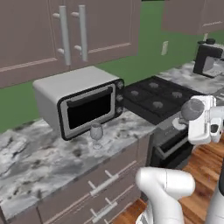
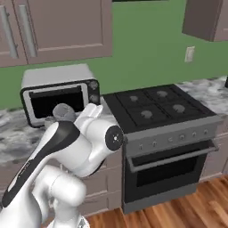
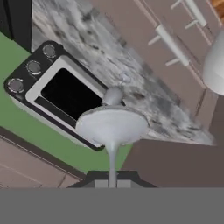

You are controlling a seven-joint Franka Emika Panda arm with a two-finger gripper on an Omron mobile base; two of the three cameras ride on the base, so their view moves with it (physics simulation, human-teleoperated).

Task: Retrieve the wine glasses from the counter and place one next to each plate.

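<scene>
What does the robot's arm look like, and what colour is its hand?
The arm is made of smooth, rounded white tubes joined together like fat sausages. One upper section has a long black panel, and a joint ends in a round dark cap with a pale dot. The hand is a blocky white piece with a small dark patch, and the gripper has two small dark fingertips. No loose cables show.

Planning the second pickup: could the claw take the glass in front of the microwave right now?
Probably not yet. The claw is shut on the stem of a wine glass, so it has no free grip. The other glass stands upright on the counter before the microwave, with open space around it.
</scene>
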